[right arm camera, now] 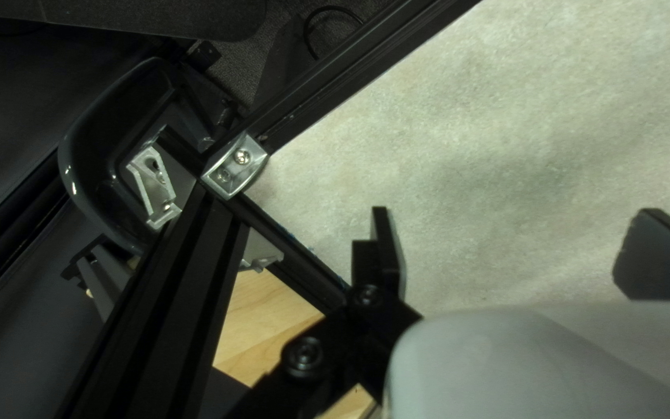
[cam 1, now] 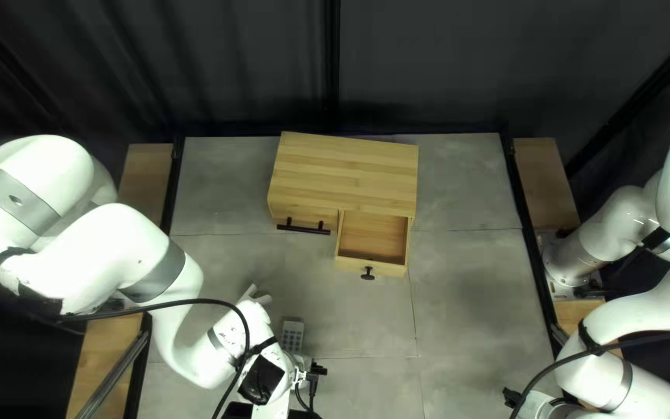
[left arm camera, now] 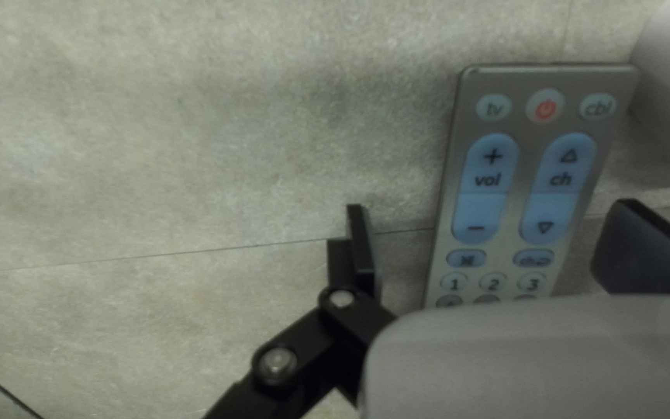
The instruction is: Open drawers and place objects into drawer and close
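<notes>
The left gripper (cam 1: 313, 371) had its two black fingers spread wide. In its wrist view the grey remote control (left arm camera: 521, 186) lay flat on the table (left arm camera: 180, 155) between and ahead of them, with a gap on either side and its long blue buttons facing up. Its nearer end was hidden by the gripper's own mount.

With twelve o'clock toward the far edge in the top left view, the remote control lay at about twelve o'clock from that gripper, just beside it. At about one o'clock from the remote control, the right-hand drawer (cam 1: 374, 237) stood pulled out, a black knob (cam 1: 367, 273) on its front. It jutted from the light wooden cabinet (cam 1: 344, 171) at the cabinet's five o'clock. At seven o'clock the left-hand drawer (cam 1: 284, 211) was shut, a black bar handle (cam 1: 302, 228) across it.

The right gripper (cam 1: 512, 397) was well apart, at roughly three o'clock from the left gripper. Its fingers were spread too, tabletop showing between them, and beyond lay black rails (right arm camera: 350, 70) and a metal corner bracket (right arm camera: 234, 165).
</notes>
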`<move>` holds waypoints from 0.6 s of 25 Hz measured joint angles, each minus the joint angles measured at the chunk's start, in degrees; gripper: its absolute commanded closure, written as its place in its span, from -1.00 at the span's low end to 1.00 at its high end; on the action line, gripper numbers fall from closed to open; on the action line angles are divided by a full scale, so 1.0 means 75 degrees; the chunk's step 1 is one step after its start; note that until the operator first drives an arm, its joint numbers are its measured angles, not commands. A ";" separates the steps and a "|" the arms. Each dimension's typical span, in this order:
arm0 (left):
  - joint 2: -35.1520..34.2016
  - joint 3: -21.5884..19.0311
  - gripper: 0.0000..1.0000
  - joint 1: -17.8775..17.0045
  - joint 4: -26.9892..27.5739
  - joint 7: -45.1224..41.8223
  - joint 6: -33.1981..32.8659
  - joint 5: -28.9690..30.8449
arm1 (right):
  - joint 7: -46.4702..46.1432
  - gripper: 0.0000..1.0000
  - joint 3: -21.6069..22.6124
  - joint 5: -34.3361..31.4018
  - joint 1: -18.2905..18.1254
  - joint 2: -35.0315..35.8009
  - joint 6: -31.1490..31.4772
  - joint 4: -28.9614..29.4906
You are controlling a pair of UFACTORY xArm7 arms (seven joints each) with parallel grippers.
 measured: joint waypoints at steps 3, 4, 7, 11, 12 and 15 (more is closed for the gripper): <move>0.0017 -0.0005 1.00 -0.0002 0.0018 -0.0002 -0.0011 -0.0008 | 0.0000 -1.00 0.0000 0.0000 0.0000 0.0000 0.0000 0.0000; 0.0030 -0.0007 1.00 -0.0002 0.0038 0.0009 -0.0005 -0.0011 | 0.0000 -1.00 0.0000 0.0000 0.0000 0.0000 0.0000 0.0000; 0.0079 -0.0008 1.00 -0.0003 0.0116 0.0049 0.0053 -0.0004 | 0.0000 -1.00 0.0000 0.0000 0.0000 0.0000 0.0000 0.0000; 0.0128 -0.0009 1.00 -0.0008 0.0215 0.0100 0.0147 0.0003 | 0.0000 -1.00 0.0000 0.0000 0.0000 0.0000 0.0000 0.0000; 0.0133 -0.0013 1.00 -0.0008 0.0241 0.0113 0.0179 -0.0007 | 0.0000 -1.00 0.0000 0.0000 0.0000 0.0000 0.0000 0.0000; 0.0086 -0.0041 1.00 0.0012 0.0361 0.0204 0.0375 -0.0097 | 0.0000 -1.00 0.0000 0.0000 0.0000 0.0000 0.0000 0.0000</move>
